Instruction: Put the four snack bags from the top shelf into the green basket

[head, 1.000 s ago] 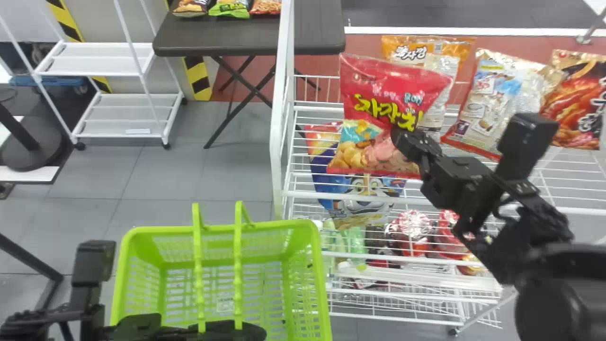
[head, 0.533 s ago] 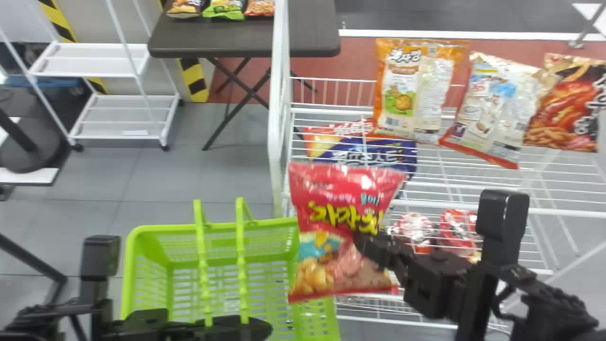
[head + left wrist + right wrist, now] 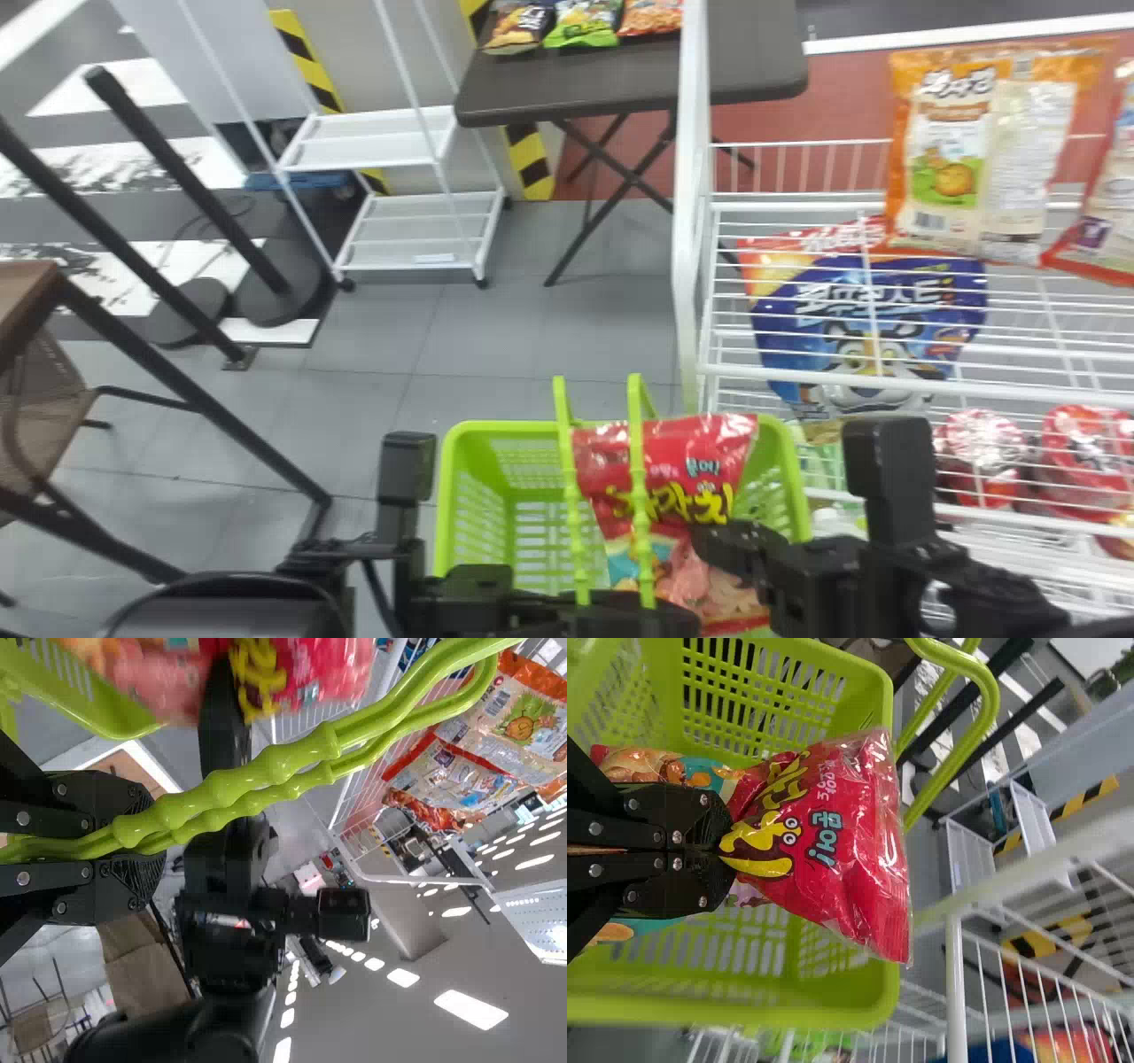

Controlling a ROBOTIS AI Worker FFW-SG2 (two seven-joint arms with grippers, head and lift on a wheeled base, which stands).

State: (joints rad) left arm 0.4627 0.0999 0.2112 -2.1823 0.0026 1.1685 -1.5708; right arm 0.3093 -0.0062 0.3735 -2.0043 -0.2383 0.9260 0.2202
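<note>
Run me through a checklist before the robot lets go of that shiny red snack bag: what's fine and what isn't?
1. Shiny red snack bag gripped: ok, the jaws of the right gripper are shut on it.
2. Open green plastic basket steadied: ok, the jaws of the left gripper are closed around its long green handles.
3. Bag over the basket's opening: ok, mostly.
4. Bag's top end inside the rim: not ok, it juts past it in the right wrist view.
5. Bag resting on the basket's bottom: cannot tell.
6. All shelf bags collected: not ok, an orange-and-cream bag is on the white wire rack.
</note>
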